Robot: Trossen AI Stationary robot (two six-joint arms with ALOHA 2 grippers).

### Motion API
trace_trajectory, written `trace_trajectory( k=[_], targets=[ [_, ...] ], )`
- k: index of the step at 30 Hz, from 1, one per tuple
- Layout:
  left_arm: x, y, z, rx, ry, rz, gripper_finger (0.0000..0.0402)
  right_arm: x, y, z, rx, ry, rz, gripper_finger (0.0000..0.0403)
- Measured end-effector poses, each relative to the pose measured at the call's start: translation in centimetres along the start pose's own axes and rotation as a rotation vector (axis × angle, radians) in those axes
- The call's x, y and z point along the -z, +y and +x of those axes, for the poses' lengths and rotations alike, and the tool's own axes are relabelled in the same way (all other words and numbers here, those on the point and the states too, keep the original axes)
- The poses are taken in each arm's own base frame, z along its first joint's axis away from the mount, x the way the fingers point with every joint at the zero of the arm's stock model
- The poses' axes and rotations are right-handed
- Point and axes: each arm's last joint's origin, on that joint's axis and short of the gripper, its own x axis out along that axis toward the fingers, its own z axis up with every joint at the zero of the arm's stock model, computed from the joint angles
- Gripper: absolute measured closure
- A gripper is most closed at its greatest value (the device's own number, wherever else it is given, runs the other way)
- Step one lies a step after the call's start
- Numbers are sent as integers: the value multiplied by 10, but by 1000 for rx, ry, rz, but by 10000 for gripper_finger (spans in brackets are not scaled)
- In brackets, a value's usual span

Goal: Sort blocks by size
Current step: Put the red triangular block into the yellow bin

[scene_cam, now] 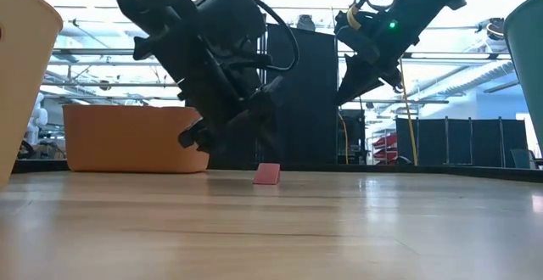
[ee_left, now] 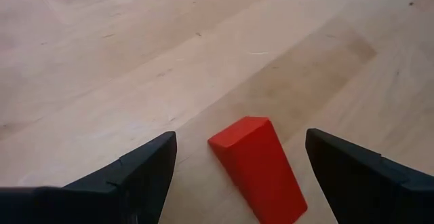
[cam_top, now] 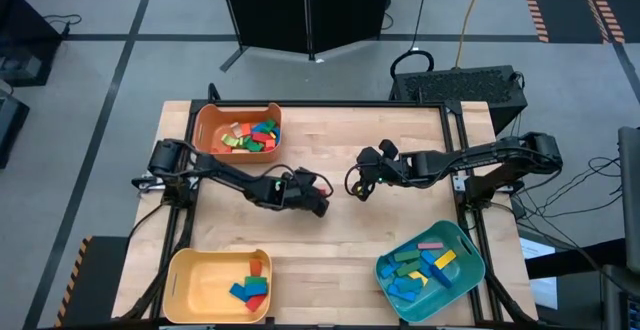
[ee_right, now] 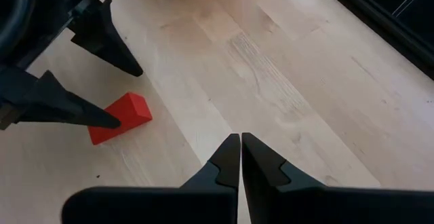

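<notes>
My left jaws (ee_left: 237,176) stood wide open, low over the wooden bench (cam_top: 340,240), with one red block (ee_left: 258,166) lying flat on the wood between my two fingers (ee_left: 135,173) and touching neither. In the low view the same block (scene_cam: 266,174) sat on the bench just below my left jaws (scene_cam: 233,136).

My right jaws (ee_right: 241,153) were closed on nothing, fingertips pressed together, held above the bench near the middle and pointed toward my left arm; from there I saw the red block (ee_right: 119,119) flanked by the left fingers (ee_right: 108,44).

From above, my left jaws (cam_top: 318,205) and right jaws (cam_top: 362,178) faced each other near the bench centre, close but apart.

At the near left corner sat a yellow bin (cam_top: 190,280) holding a few blocks, red, blue and orange. At the near right corner a teal bin (cam_top: 470,270) held blue, green, yellow and pink blocks. Farther back on the left an orange bin (cam_top: 210,130) held a mixed heap of coloured blocks. Beyond the bench stood a dark cabinet (cam_top: 305,10) on the grey floor.
</notes>
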Motion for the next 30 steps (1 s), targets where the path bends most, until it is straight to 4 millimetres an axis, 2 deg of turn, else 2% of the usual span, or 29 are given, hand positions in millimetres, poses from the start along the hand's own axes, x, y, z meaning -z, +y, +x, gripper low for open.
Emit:
trace_trajectory(
  k=[4,8,13,17,21,30],
  targets=[
    [1,-2,1,-3,-25,-5,75,0,0,0,0,0,0,403],
    [8,-3,12,-20,-12,0,75,0,0,0,1,1,1,403],
    [7,-14,24,-32,9,22,75,1,0,0,4,8,4,403],
    [6,-16,24,-50,20,30,83,2,-1,0,8,15,1,403],
    [8,-15,21,-74,37,26,121,2,-1,0,12,24,-1,403],
    [12,-15,19,-97,40,45,234,3,-1,0,13,25,-1,403]
  ],
)
